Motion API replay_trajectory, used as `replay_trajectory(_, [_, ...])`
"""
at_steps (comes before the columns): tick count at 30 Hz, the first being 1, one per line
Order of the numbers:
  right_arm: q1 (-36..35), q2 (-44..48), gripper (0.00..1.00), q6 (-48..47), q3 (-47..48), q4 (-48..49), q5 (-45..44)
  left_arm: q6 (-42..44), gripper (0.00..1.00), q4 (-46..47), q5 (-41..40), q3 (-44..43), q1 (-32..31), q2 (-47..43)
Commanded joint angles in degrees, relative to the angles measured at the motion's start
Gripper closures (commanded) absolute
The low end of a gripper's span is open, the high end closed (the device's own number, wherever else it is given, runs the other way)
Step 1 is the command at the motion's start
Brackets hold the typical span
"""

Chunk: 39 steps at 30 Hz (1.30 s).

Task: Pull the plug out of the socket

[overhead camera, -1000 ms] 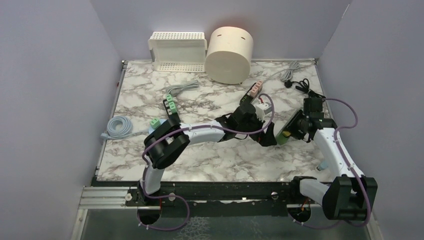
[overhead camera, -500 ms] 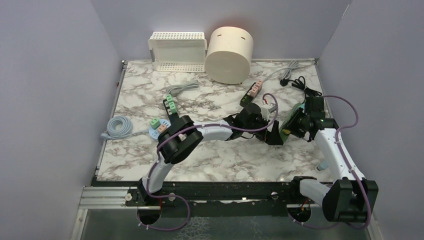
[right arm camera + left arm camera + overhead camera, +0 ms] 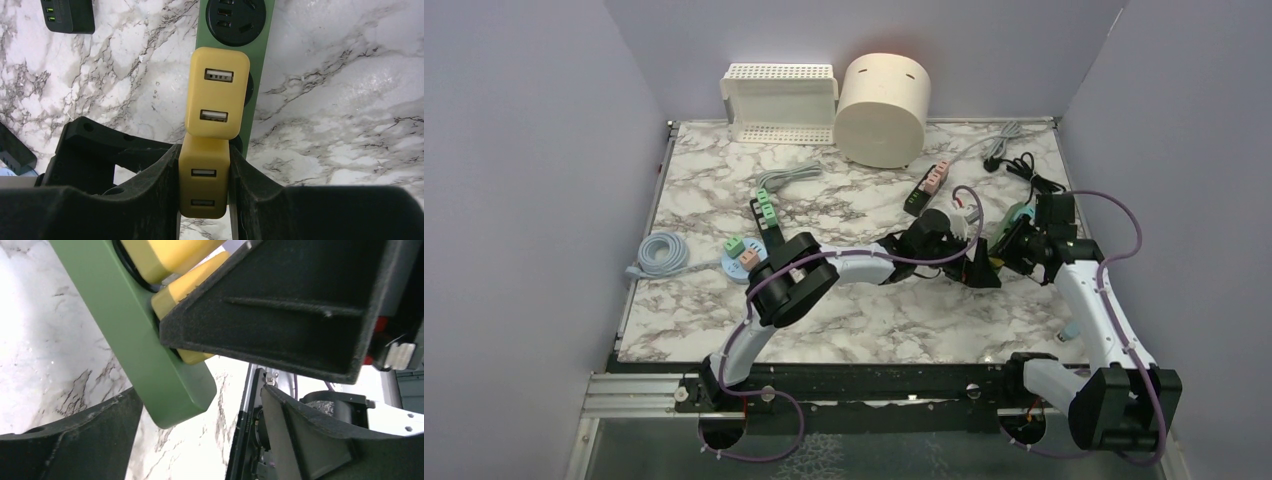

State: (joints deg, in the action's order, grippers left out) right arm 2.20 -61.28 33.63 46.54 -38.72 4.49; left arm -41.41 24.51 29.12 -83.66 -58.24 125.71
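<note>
A green socket strip (image 3: 262, 65) is held up above the marble with two yellow USB plugs in it. My right gripper (image 3: 204, 192) is shut on the nearer yellow plug (image 3: 204, 172), one finger pressed to each side. The second yellow plug (image 3: 217, 92) sits just beyond it, untouched. In the left wrist view the strip's end (image 3: 150, 360) hangs between my left gripper's (image 3: 200, 440) wide-apart fingers, and the jaws are open. From above, both grippers meet at the right of the table, left gripper (image 3: 980, 270) beside right gripper (image 3: 1004, 252).
At the back stand a white basket (image 3: 780, 100) and a cream drum (image 3: 882, 108). A black strip with pink plugs (image 3: 927, 185), another with green plugs (image 3: 766, 212), a round blue socket (image 3: 742, 255), a coiled pale cable (image 3: 660, 252) and black cable (image 3: 1024, 168) lie around.
My left arm has reached further right, bringing its jaws around the strip's end, and they have narrowed slightly. The right gripper has risen a little.
</note>
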Motion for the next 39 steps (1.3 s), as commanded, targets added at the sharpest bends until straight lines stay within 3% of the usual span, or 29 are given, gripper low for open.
replay_trajectory(1, [-0.57, 2.08, 0.99, -0.96, 1.07, 4.63, 3.11, -2.67, 0.18, 4.89, 1.03, -0.76, -0.39, 1.25])
replay_trajectory(5, [-0.61, 2.25, 0.99, -1.02, 1.57, 4.36, 3.37, -4.83, 0.35, 6.9, 1.84, -0.39, -0.39, 2.08])
replay_trajectory(8, [-0.61, 2.47, 0.99, -0.72, 1.7, 4.27, 3.82, -4.83, 0.65, 7.81, 2.1, -0.26, -0.38, 2.15])
replay_trajectory(10, [-0.61, 2.42, 0.99, -0.5, 1.93, 4.1, 4.23, -5.17, 0.97, 7.92, 2.61, -0.63, -0.34, 2.56])
replay_trajectory(11, [-0.61, 2.42, 0.99, -0.47, 2.12, 4.06, 4.61, -6.1, 1.0, 7.91, 2.56, -0.74, -0.38, 2.87])
replay_trajectory(22, [-0.77, 3.49, 0.99, -1.46, 7.56, 0.42, 7.61, -9.67, 1.0, 7.92, 1.37, -0.32, 1.5, 4.13])
replay_trajectory(27, [-0.88, 3.55, 0.99, -2.91, 8.6, 3.87, 18.03, -10.84, 1.0, 7.7, 0.79, -0.34, 3.14, 4.75])
replay_trajectory(32, [-0.88, 7.17, 0.99, -4.86, 3.02, 12.93, 31.62, -11.84, 1.0, 7.39, 1.21, -1.03, 4.36, 5.07])
replay_trajectory(39, [-0.88, 14.38, 0.99, -7.94, -5.73, 18.53, 35.82, -9.46, 1.0, 7.43, 7.83, -4.61, 5.81, 5.07])
